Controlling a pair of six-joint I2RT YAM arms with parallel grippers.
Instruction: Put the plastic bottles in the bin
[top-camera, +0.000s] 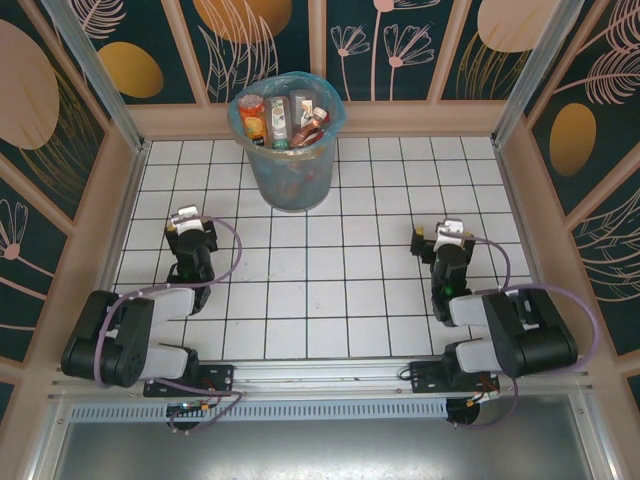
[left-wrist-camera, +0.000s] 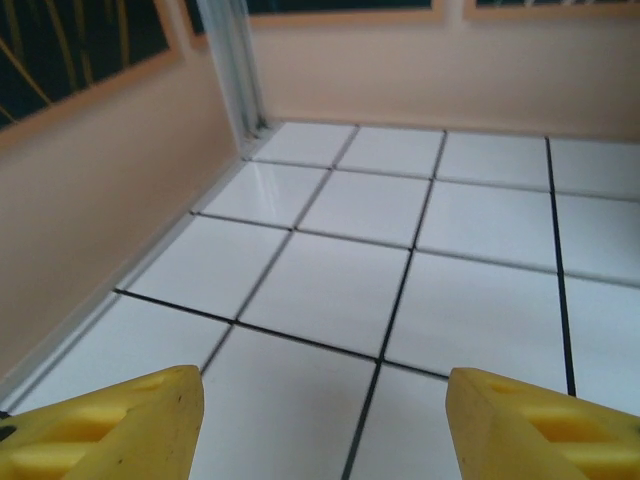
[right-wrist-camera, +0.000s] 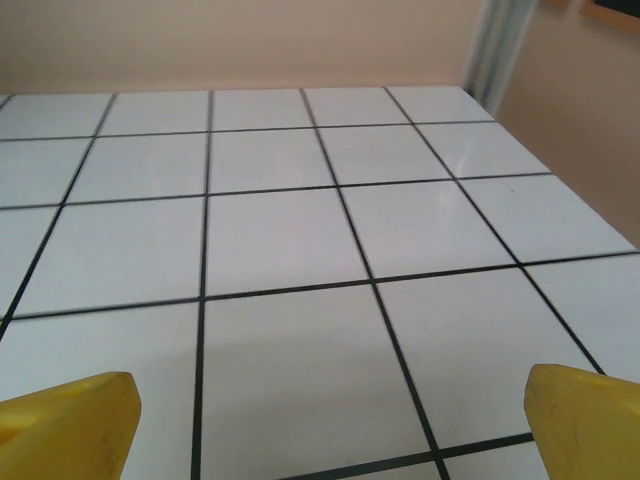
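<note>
The grey bin (top-camera: 290, 178), lined with a light-blue bag, stands at the back centre of the tiled table. Several plastic bottles (top-camera: 283, 121) stand packed inside it, with orange, red and clear bodies showing. My left gripper (top-camera: 186, 221) sits low over the left tiles, well short of the bin. In the left wrist view its yellow fingers (left-wrist-camera: 120, 425) stand apart, and the left gripper (left-wrist-camera: 325, 415) has only white tile between them. My right gripper (top-camera: 441, 236) is over the right tiles. In its wrist view the right gripper (right-wrist-camera: 330, 420) is wide open and empty.
A beige wall (left-wrist-camera: 90, 230) with a metal corner post (left-wrist-camera: 235, 70) runs close along the left arm's side. A similar wall and post (right-wrist-camera: 500, 45) close off the right. White tiles with black grid lines (top-camera: 330, 270) cover the table between the arms.
</note>
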